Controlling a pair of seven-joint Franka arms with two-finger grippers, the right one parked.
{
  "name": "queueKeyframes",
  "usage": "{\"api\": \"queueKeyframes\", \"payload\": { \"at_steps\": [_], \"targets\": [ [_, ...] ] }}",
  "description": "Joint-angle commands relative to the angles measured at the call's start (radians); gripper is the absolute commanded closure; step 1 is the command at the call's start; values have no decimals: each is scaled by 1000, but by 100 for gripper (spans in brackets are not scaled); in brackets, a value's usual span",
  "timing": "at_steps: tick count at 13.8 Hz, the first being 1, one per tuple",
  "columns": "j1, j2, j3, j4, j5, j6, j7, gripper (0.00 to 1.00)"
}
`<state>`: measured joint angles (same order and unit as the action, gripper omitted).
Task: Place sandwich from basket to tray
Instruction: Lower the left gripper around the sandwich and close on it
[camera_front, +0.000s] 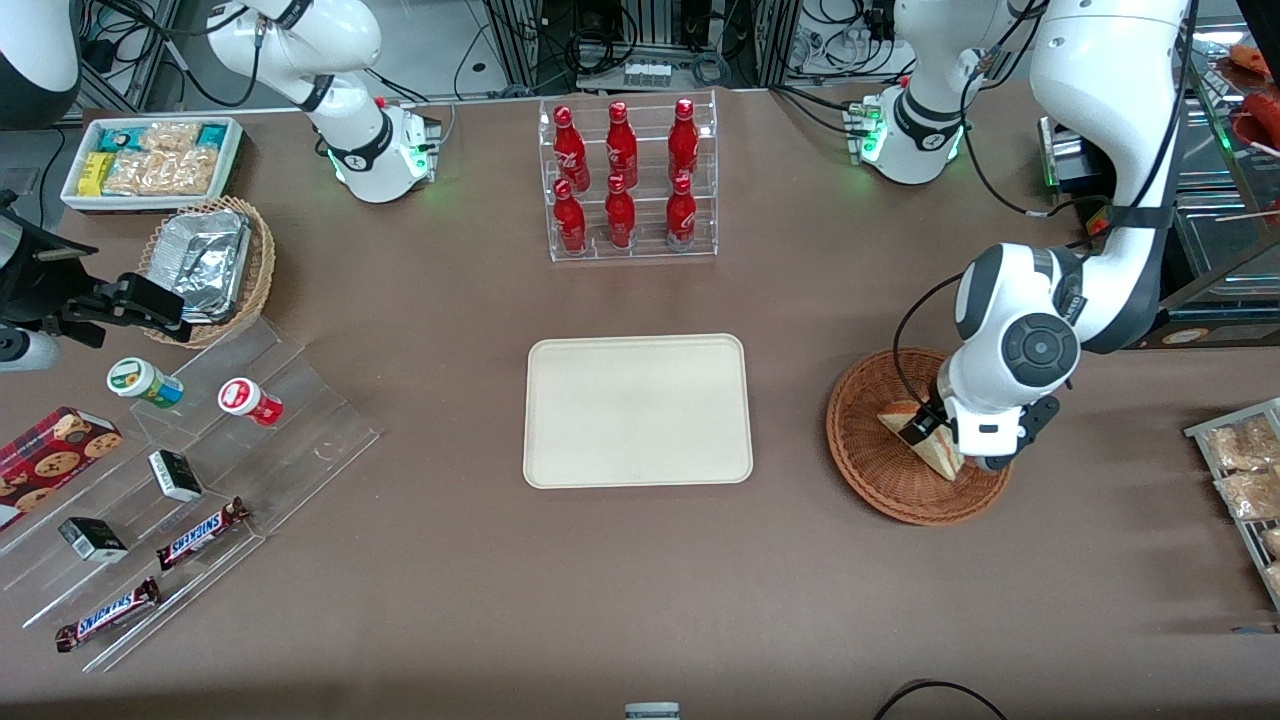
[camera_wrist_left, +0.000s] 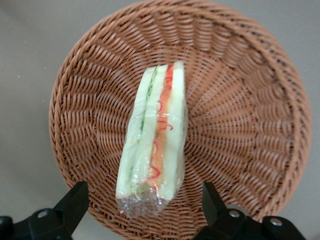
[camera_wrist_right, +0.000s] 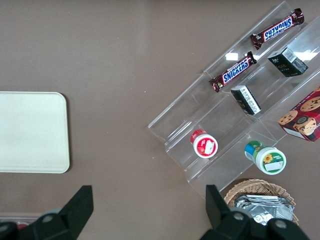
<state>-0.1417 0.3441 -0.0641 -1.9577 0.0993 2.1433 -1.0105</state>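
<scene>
The sandwich (camera_wrist_left: 155, 140), a wrapped wedge with a red and green filling stripe, lies in the round reddish-brown wicker basket (camera_wrist_left: 240, 115). In the front view the sandwich (camera_front: 945, 458) is partly hidden by the arm, and the basket (camera_front: 868, 470) sits toward the working arm's end of the table. My left gripper (camera_wrist_left: 144, 206) is open, low over the basket. Its black fingers (camera_wrist_left: 75, 200) stand one on each side of the sandwich's wrapped end, apart from it. The gripper also shows in the front view (camera_front: 935, 440). The cream-white tray (camera_front: 638, 410) lies empty beside the basket, mid-table.
A clear rack of red bottles (camera_front: 630, 180) stands farther from the camera than the tray. Toward the parked arm's end are a tan wicker basket with foil containers (camera_front: 205, 262), a white snack bin (camera_front: 150, 160) and stepped acrylic racks (camera_front: 180, 480). A wire rack of snack packets (camera_front: 1245, 470) sits at the working arm's end.
</scene>
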Motion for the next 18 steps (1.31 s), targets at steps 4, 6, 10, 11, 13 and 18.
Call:
{"api": "queueKeyframes", "payload": {
  "at_steps": [4, 6, 10, 11, 13, 18],
  "targets": [
    [-15, -33, 7, -165, 25, 173, -65, 0],
    [-15, -34, 7, -171, 48, 179, -68, 0],
    [-12, -30, 9, -146, 48, 188, -82, 16],
    [-9, -25, 9, -120, 48, 181, -88, 16],
    [-7, -16, 17, -119, 51, 182, -88, 16],
    [-7, -14, 17, -118, 51, 185, -88, 71]
  ]
}}
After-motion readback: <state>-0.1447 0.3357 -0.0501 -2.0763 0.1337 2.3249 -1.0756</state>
